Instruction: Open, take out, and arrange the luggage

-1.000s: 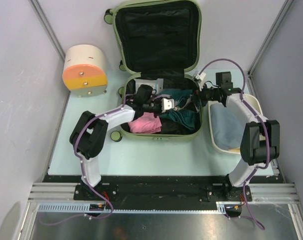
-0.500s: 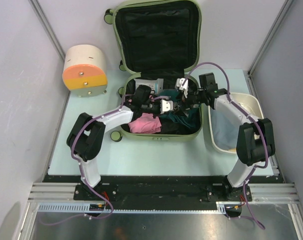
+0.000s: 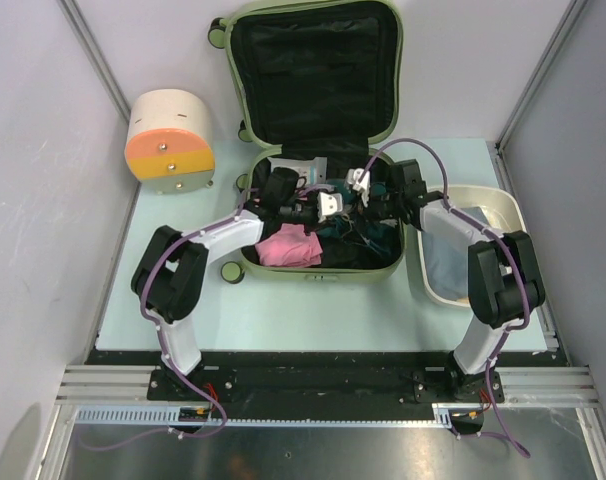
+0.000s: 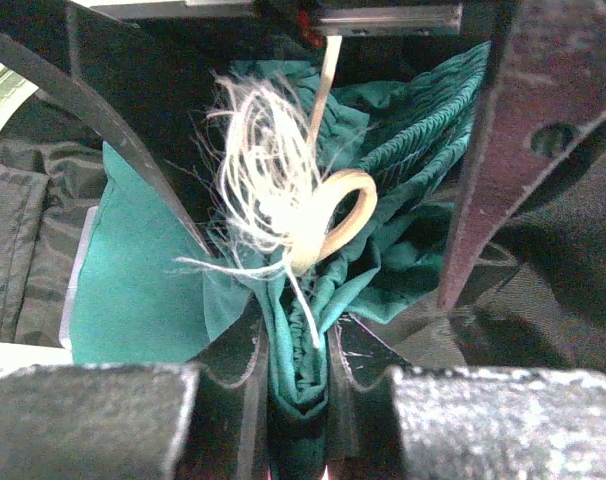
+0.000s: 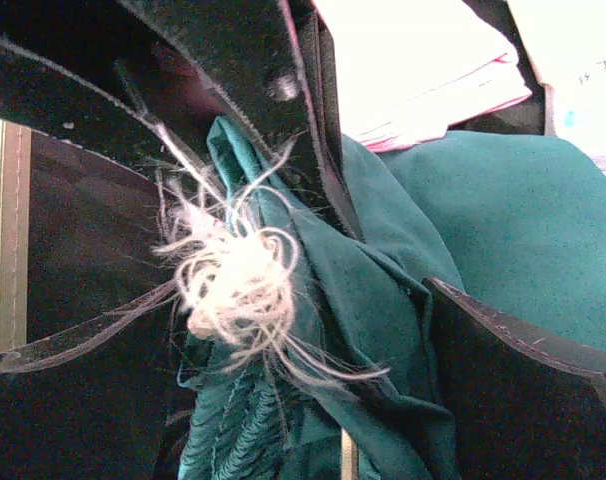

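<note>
The luggage [image 3: 321, 272], a pale olive-green suitcase, lies open with its black-lined lid [image 3: 313, 70] standing up at the back. Clothes fill the base. My left gripper [image 3: 330, 206] [image 4: 299, 385] is shut on a bunched fold of a teal green garment [image 3: 371, 236] [image 4: 133, 270] above the base. A frayed white tassel with a beige loop [image 4: 288, 195] [image 5: 233, 280] hangs from the garment. My right gripper [image 3: 362, 186] [image 5: 293, 400] hangs open right beside the left one, its fingers either side of the same garment [image 5: 503, 220].
A pink garment [image 3: 291, 245] lies at the suitcase's front left, with white folded items [image 3: 305, 166] at its back. A white oval basin [image 3: 498, 207] with pale cloth inside stands to the right. A cream-and-orange drum container [image 3: 170, 140] sits at far left.
My right arm has moved a little left over the suitcase, ending next to the left gripper. The left gripper has stayed in place, still holding the teal garment.
</note>
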You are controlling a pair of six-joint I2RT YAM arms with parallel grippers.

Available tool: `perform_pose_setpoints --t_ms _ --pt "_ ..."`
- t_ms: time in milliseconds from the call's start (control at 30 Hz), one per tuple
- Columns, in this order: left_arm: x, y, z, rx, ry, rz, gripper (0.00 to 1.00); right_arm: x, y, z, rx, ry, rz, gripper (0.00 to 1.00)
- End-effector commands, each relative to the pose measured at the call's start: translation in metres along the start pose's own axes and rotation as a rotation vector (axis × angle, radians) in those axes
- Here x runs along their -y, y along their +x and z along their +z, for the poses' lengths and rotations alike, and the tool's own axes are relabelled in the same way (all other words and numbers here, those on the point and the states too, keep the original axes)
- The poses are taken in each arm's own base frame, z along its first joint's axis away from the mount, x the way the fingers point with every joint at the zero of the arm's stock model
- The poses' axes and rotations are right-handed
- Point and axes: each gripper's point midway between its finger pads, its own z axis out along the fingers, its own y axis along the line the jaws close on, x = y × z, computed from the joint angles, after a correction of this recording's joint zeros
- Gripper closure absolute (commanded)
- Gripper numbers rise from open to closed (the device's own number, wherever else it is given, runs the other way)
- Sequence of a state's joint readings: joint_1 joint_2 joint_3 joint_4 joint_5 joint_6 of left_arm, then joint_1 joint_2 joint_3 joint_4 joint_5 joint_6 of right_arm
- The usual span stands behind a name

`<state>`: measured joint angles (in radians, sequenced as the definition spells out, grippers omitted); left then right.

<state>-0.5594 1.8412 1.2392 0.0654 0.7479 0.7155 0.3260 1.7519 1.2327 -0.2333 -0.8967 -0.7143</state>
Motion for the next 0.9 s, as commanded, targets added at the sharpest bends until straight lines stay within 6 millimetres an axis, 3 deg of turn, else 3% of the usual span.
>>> perform_pose_setpoints --t_ms 0,100,267,500,867 --pt "-0.031 -0.059 -0.016 0.14 -0.048 0.037 1.0 -0.011 -0.022 0.004 0.067 -0.019 -0.042 0.01" --pt "-0.037 -0.063 -0.017 0.154 -0.053 0.01 1.0 -0.008 -0.02 0.009 0.075 0.004 -0.015 0.01" --pt "-0.041 -0.071 -0.018 0.18 -0.046 -0.036 1.0 0.013 -0.028 0.021 0.135 0.124 0.009 0.07" --pt "-0.041 -0.074 -0.024 0.19 -0.044 -0.042 1.0 0.027 -0.022 0.024 0.157 0.176 0.028 0.44" --pt "-0.046 -0.081 -0.033 0.215 -0.043 -0.029 0.96 0.017 -0.003 0.029 0.104 0.119 -0.012 0.69"
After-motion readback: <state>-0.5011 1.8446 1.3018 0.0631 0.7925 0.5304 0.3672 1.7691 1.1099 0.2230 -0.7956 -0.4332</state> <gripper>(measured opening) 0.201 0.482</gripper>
